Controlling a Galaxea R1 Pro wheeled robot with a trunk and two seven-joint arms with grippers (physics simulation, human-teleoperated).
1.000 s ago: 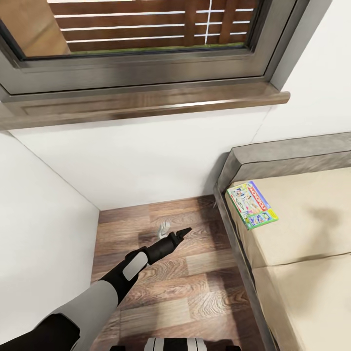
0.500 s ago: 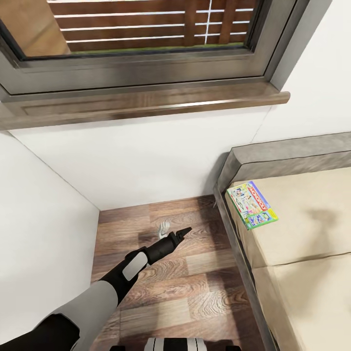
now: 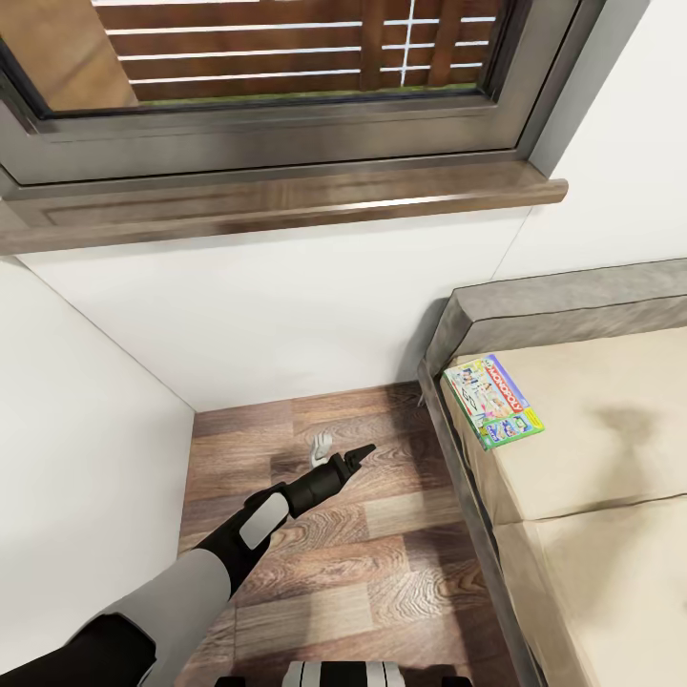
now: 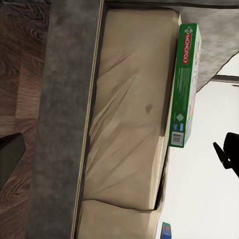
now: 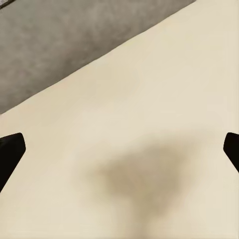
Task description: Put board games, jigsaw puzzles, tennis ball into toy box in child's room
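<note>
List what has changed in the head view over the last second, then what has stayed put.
The soft shadow on the bed's mattress has drifted slightly toward the Monopoly board game and grown darker. Nothing was taken hold of or let go. The left pincer hangs over the wood floor in the same place, and the game lies unmoved at the mattress corner by the headboard.

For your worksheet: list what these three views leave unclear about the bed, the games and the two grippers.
- Bed: cut off by the head view's right and bottom edges.
- Blue game: cut by the left wrist view's edge, print too small to read.
- Monopoly: small print unreadable in the head view.
- Right gripper: just the fingertips at the picture's sides.
- Left gripper: its gap cannot be judged in the head view.
</note>
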